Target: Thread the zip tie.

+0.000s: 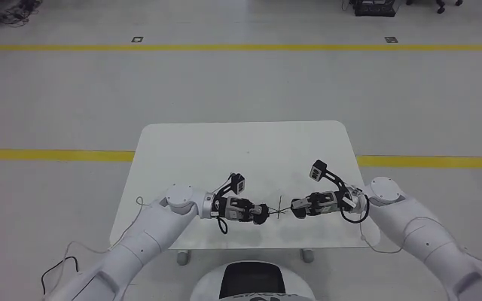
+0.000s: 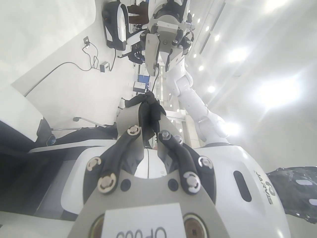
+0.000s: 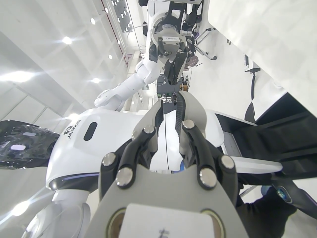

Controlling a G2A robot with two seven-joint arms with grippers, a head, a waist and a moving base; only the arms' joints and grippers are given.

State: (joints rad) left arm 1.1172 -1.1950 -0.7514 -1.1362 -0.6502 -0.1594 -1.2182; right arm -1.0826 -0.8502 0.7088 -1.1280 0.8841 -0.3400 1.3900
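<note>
While left tool [image 2: 148, 97] pinches thin black plastic zip tie [image 2: 155, 80] over white surface [image 1: 226, 150], lower centre, right tool [image 3: 171, 98] sits narrowly open beside it.

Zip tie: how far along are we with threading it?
Done: the zip tie is up off the table, pinched in the left gripper. In hand: the right gripper faces it, meeting the tie in mid-air. Left: threading and pulling through; whether the tail has entered the head is too small to tell.

Above the white rounded table [image 1: 226, 150], the thin black plastic zip tie [image 1: 279, 210] is too small to judge its threading.
</note>
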